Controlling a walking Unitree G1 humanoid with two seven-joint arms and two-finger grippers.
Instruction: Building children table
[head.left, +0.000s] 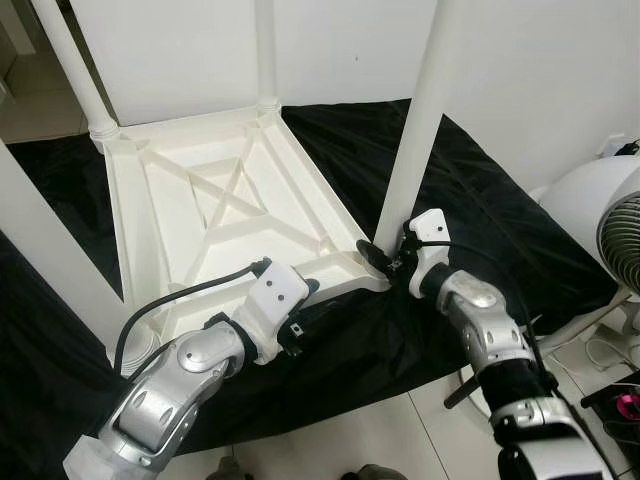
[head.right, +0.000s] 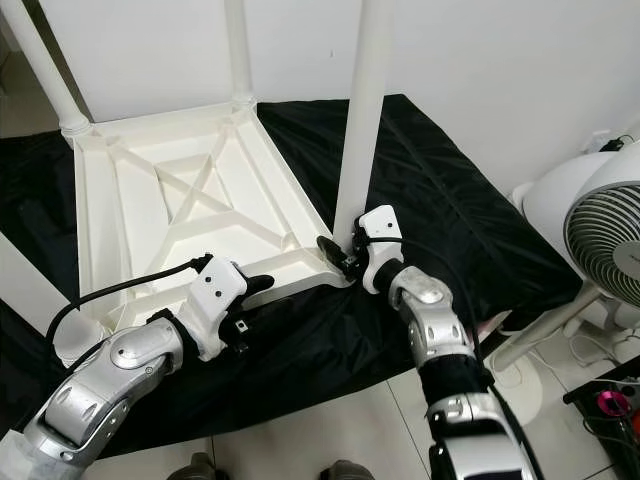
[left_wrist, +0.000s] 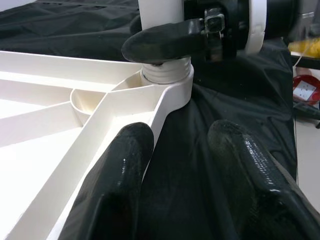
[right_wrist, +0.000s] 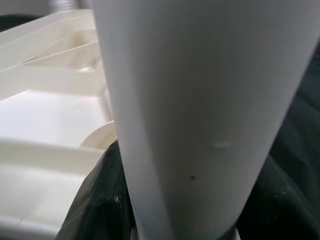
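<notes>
White plastic, ribbed underneath, the upturned tabletop (head.left: 215, 205) is lying across the centre left of the frame on a black sheet (head.left: 480, 200) spread over a table. Legs (head.left: 75, 70) are standing up from its corners at the upper left and top centre. The left gripper (head.left: 305, 295) is sitting at lower centre, its jaws parted narrowly astride the tabletop's near rim, one finger (left_wrist: 115, 185) on the white edge and the other over the sheet. Just right of it, the right gripper (head.left: 385, 258) is clasping the base of the near right leg (head.left: 420, 120) where it is meeting its corner socket (left_wrist: 167, 75). A white fan (head.left: 610, 230) is standing at the right edge
</notes>
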